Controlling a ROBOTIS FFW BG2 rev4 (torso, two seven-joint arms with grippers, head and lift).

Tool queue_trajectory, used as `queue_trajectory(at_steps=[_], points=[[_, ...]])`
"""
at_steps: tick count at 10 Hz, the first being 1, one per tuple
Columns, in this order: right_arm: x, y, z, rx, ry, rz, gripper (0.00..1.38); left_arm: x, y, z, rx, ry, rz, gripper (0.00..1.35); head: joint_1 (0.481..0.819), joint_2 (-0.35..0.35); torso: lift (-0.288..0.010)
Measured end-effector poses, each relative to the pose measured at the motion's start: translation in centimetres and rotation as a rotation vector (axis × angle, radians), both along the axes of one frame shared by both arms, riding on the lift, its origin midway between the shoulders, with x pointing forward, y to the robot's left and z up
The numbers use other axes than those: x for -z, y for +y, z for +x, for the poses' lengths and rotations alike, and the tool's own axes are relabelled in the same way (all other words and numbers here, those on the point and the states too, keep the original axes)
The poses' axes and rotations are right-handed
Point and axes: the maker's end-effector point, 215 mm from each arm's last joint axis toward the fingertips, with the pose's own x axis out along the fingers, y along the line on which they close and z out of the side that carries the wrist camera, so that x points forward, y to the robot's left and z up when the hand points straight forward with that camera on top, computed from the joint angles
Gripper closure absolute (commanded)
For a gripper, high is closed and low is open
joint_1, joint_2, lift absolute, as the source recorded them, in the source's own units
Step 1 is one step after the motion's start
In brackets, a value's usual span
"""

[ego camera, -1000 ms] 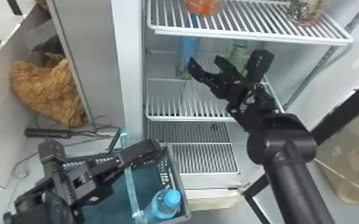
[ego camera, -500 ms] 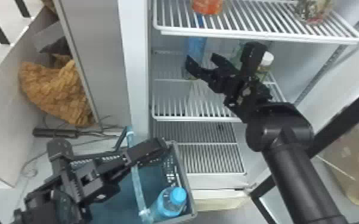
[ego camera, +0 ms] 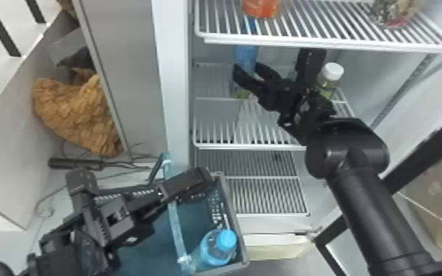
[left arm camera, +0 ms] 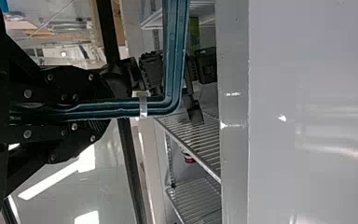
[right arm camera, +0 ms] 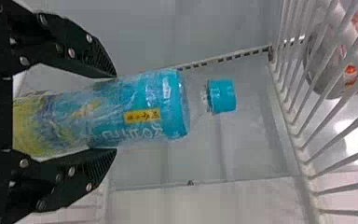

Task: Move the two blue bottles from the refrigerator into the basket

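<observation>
My left gripper (ego camera: 172, 191) is over the basket (ego camera: 242, 249); in the left wrist view the gripper (left arm camera: 107, 108) is closed around the basket's blue handle (left arm camera: 175, 60). One blue bottle (ego camera: 213, 247) stands cap up inside the basket at its right front corner. A second blue bottle (ego camera: 246, 55) is upright on the refrigerator's middle shelf. My right gripper (ego camera: 247, 69) is at that bottle. From the right wrist, the bottle (right arm camera: 135, 107) lies between the spread fingertips of the gripper (right arm camera: 115, 112), its blue cap beyond them.
An upper wire shelf (ego camera: 326, 44) overhangs the right gripper and bears an orange container (ego camera: 260, 7). A white-capped bottle (ego camera: 330, 75) stands behind the right arm. The refrigerator's left frame (ego camera: 172, 91) rises beside the shelves, and a brown bundle (ego camera: 77, 110) is farther left.
The right gripper has moved toward the bottle on the shelf, and its fingers stand somewhat closer together. The head view has shifted slightly. The left gripper keeps its place at the basket.
</observation>
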Motion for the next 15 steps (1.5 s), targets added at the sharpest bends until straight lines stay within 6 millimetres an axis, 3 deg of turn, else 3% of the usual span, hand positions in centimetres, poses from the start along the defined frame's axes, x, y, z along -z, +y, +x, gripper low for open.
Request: queue_trajectory(at_steps=[7,11,15], points=[[1.0,-2.4,-1.1,0.035,0.019,-0.039,1.28,0.1,-0.1,-0.1,0.003,0.000,0.002,1.20,0.695,-0.132,-0.220],[-0.5,-2.6,-5.5,0.007,-0.013,-0.007,1.28,0.2,-0.1,-0.2,0.005,0.003,0.004,1.20,0.695,-0.145,-0.220],[-1.9,-0.7,-11.0,-0.065,-0.018,0.047,1.28,0.4,-0.2,-0.4,0.008,0.008,0.004,1.20,0.695,-0.133,-0.220]])
